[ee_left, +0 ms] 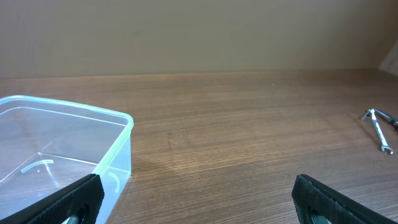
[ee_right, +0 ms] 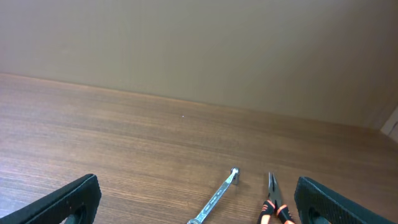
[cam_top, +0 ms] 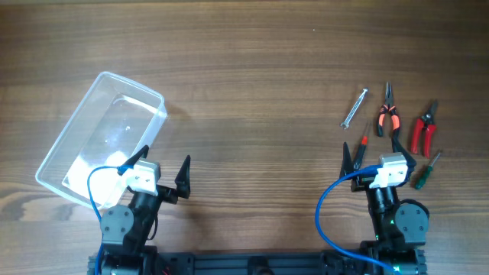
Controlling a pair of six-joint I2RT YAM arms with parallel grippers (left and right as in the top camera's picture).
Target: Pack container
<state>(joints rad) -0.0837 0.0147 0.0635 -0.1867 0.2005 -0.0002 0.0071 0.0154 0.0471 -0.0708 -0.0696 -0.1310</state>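
Note:
The clear plastic container [cam_top: 130,82] lies empty at the left of the table, tilted diagonally; its far right corner shows in the left wrist view [ee_left: 118,118]. My left gripper [cam_top: 164,162] is open and empty, just right of the container's near end; its jaws [ee_left: 196,199] frame bare table. My right gripper [cam_top: 376,156] is open and empty, just short of the tools; its jaws [ee_right: 196,202] are wide apart. The tools are a silver wrench [cam_top: 354,108], orange pliers [cam_top: 389,114], red shears [cam_top: 424,130], a green screwdriver [cam_top: 426,169] and a red screwdriver [cam_top: 361,145].
The wrench [ee_right: 216,198] and the pliers' tips [ee_right: 273,202] lie ahead of the right jaws. The wrench [ee_left: 379,127] also shows far right in the left wrist view. A wooden tabletop [cam_top: 252,92] spans between container and tools.

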